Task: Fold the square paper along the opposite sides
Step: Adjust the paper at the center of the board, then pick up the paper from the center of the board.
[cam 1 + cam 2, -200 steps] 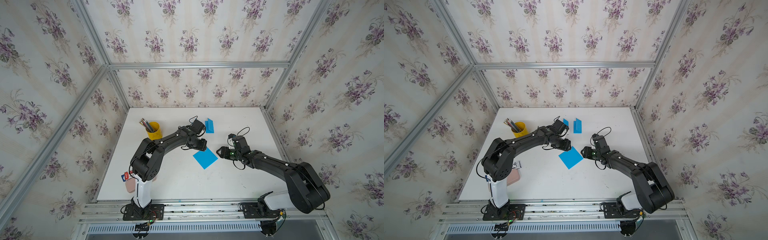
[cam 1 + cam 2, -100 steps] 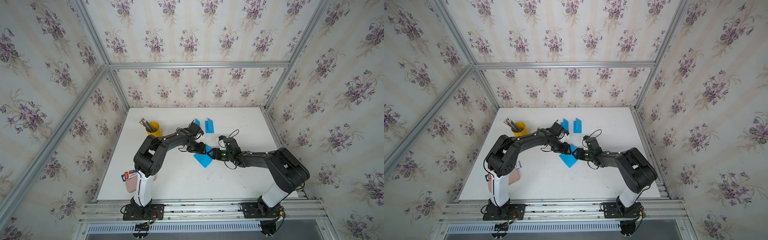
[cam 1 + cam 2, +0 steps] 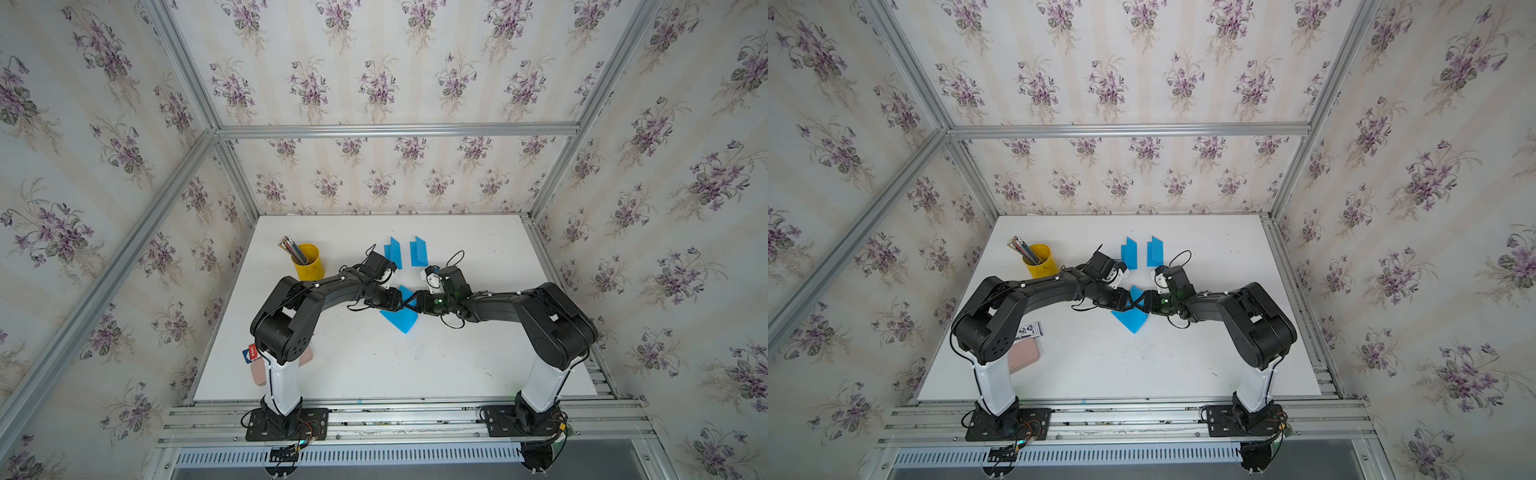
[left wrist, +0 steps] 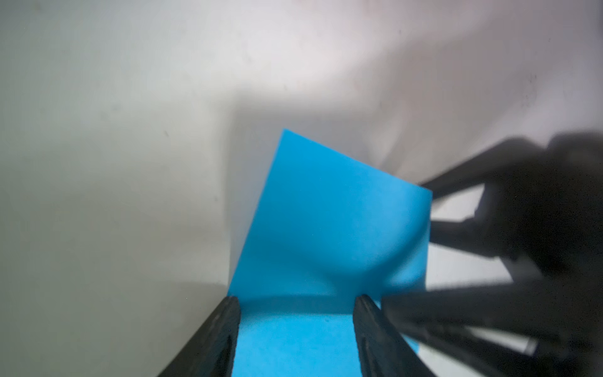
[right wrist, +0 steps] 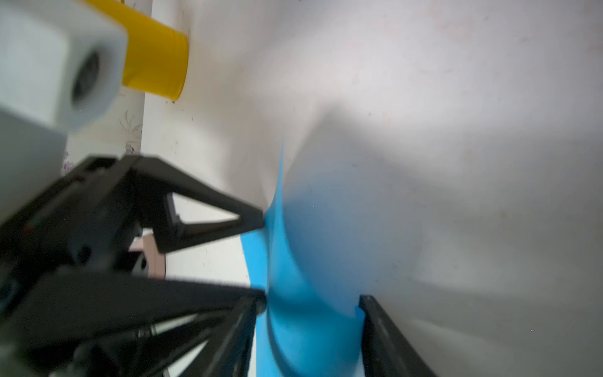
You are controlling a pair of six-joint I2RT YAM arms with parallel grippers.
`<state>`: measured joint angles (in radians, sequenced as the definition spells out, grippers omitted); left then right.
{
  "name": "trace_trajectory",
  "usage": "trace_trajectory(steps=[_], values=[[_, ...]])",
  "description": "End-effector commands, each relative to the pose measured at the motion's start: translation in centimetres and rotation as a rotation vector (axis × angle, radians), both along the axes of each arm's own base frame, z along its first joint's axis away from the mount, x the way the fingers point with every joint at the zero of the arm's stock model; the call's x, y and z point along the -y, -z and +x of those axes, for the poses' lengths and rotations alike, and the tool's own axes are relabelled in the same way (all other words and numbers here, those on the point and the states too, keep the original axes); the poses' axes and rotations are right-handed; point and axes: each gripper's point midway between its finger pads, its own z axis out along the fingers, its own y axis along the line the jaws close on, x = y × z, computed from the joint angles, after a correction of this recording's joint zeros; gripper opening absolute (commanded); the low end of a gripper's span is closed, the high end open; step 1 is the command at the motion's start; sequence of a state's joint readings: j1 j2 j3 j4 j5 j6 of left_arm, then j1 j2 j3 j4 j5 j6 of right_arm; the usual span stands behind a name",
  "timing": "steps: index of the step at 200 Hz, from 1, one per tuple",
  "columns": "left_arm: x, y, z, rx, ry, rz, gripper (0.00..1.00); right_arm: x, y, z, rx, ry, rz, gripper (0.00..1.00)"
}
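Square paper (image 3: 400,319), smooth matte blue, curls up off white table (image 3: 374,365).

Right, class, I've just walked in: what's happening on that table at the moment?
The black left arm and black right arm meet over a blue square paper on the white table. The left gripper and the right gripper stand with jaws apart astride the sheet's far part, which bows up off the table between them, while its near part lies flat. No crease is pressed yet. Behind sit a folded blue piece and a second folded blue piece; a yellow cup of pencils stands by the left arm.
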<state>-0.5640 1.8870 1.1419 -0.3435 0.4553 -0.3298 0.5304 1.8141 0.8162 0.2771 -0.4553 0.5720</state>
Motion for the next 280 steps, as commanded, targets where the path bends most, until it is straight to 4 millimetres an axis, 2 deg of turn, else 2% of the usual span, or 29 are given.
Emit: trace_trajectory(steps=[1,42,66,93,119,152,178,182,206,238,280], values=[[-2.1,0.9,-3.3,-0.135,-0.017,0.071,0.63,1.9,0.4,1.7,0.056,0.054,-0.134,0.58],[-1.9,1.6,-3.8,-0.181,-0.047,0.049,0.63,1.2,-1.3,5.4,0.116,0.042,-0.157,0.58],[-2.3,0.0,-2.5,-0.136,-0.082,0.064,0.64,1.0,-3.3,6.4,0.158,0.047,-0.159,0.58],[-3.0,-3.4,-0.5,-0.055,-0.135,0.098,0.66,1.9,-4.4,5.2,0.154,0.059,-0.166,0.58],[-4.2,-4.8,0.4,0.005,-0.165,0.157,0.71,3.1,-4.4,2.4,0.12,0.081,-0.132,0.57],[-3.9,-1.9,0.1,-0.059,-0.132,0.183,0.72,3.6,-2.8,-0.9,0.064,0.084,-0.09,0.57],[-3.4,0.3,-0.4,-0.11,-0.114,0.168,0.73,3.2,-1.1,-2.0,0.035,0.065,-0.087,0.57],[-3.3,0.5,-0.5,-0.115,-0.111,0.164,0.74,2.0,-0.8,-3.0,0.03,0.024,-0.086,0.57],[-2.6,1.2,-0.9,-0.14,-0.1,0.121,0.75,0.7,1.0,-4.2,0.006,-0.032,-0.083,0.57],[-2.0,1.9,-1.6,-0.171,-0.098,0.077,0.73,-0.5,2.2,-4.7,-0.023,-0.06,-0.048,0.56],[-2.3,2.5,-2.4,-0.191,-0.101,0.078,0.66,-1.3,1.9,-4.2,-0.012,-0.069,-0.006,0.56]])
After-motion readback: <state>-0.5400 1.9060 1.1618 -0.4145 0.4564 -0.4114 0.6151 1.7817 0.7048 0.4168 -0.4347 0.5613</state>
